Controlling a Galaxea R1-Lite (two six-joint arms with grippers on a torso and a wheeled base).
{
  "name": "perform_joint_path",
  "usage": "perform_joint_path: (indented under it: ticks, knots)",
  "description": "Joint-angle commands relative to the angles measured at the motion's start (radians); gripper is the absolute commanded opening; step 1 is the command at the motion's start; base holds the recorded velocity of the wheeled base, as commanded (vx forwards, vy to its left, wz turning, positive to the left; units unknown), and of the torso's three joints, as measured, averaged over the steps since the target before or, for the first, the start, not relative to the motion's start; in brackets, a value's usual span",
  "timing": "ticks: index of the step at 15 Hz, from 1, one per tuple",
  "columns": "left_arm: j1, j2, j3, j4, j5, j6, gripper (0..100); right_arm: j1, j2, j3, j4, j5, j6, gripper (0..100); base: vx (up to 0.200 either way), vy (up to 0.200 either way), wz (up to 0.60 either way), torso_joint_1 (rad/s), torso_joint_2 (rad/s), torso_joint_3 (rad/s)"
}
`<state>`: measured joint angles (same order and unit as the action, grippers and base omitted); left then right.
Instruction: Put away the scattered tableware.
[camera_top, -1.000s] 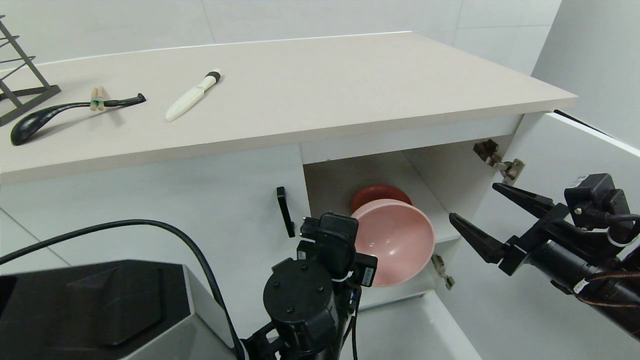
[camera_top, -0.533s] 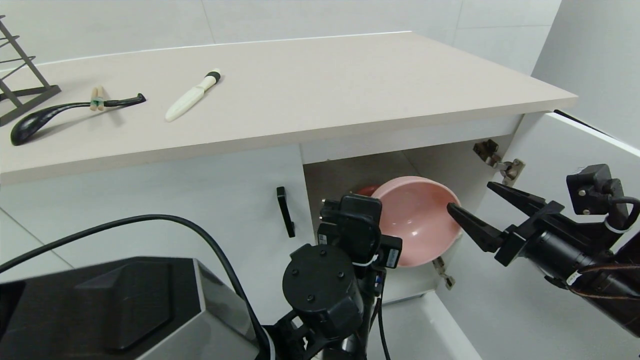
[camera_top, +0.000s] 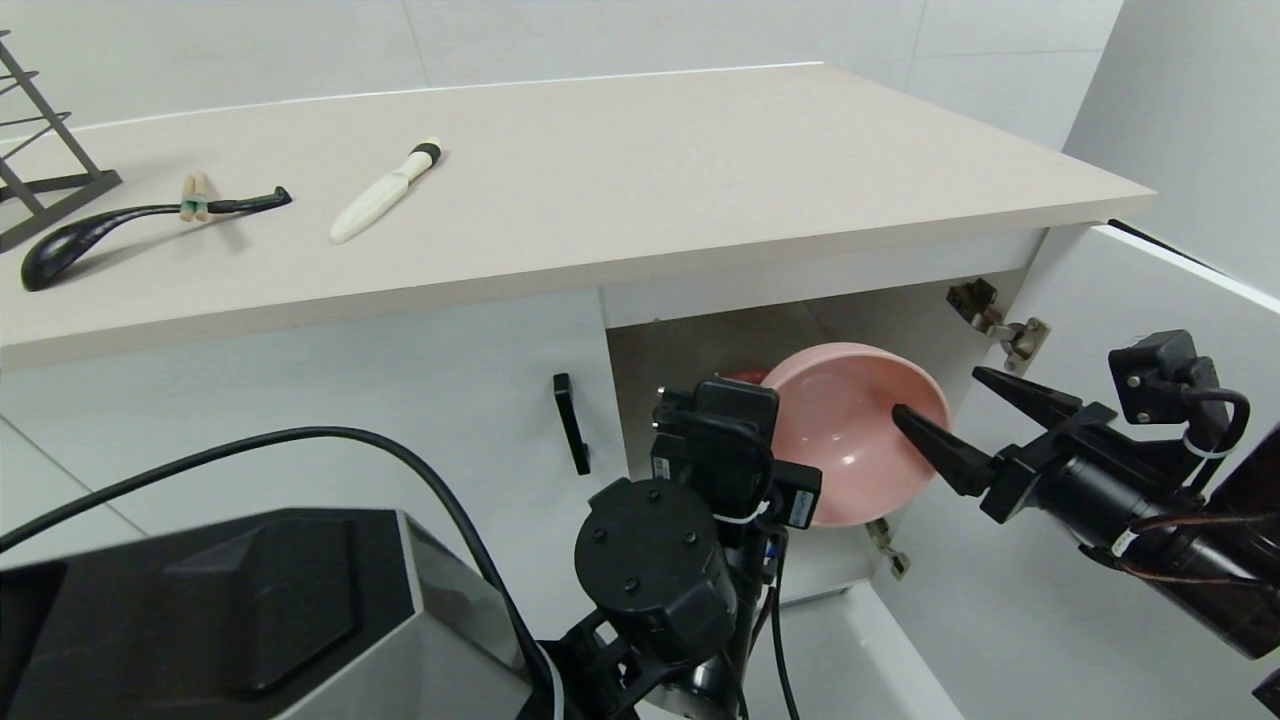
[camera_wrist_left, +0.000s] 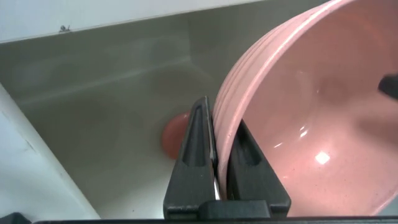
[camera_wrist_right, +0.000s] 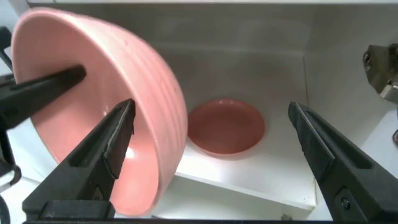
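Below the bench (camera_top: 600, 180) the cabinet (camera_top: 880, 330) stands open, and its shelf (camera_wrist_right: 249, 168) lies beyond and under the pink bowl (camera_top: 850, 440). The bowl hangs tilted at the cabinet mouth, hollow toward the robot. It is ribbed outside and glossy inside. A red plate (camera_wrist_right: 226, 126) lies flat farther back on the shelf. The left hand (camera_wrist_left: 221, 118) pinches the bowl's rim, 1 finger inside and 1 outside, and that arm holds it out to the right hand. The right hand (camera_top: 937, 392) is spread wide and holds nothing, just beside the bowl's other rim. A black ladle (camera_top: 90, 235) and a white knife (camera_top: 385, 190) lie on the bench.
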<state>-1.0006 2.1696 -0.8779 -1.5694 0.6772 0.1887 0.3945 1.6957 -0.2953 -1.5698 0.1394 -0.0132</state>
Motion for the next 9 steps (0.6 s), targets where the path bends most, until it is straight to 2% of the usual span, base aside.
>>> perform_joint_path:
  ticks: [1,5,8,9]
  knots:
    - [-0.001,-0.001,-0.016,-0.001,-0.001,0.0,0,0.004,0.004,0.012,-0.001,0.0,-0.001,0,0.0,0.0,0.0,0.0,0.0,0.0]
    - [-0.001,0.001,-0.018,-0.001,-0.002,0.0,0,0.087,-0.028,0.027,-0.001,0.0,-0.002,0,0.0,0.0,0.0,0.0,0.0,0.0]
    - [0.0,0.001,-0.018,-0.001,-0.011,0.001,0,0.089,-0.028,0.024,-0.001,0.0,-0.001,0,0.0,0.0,0.0,0.0,0.0,0.0]
    - [-0.001,0.001,-0.015,-0.001,-0.011,0.003,100,0.089,-0.028,0.024,-0.001,0.0,-0.001,0,0.0,0.0,0.0,0.0,0.0,0.0]
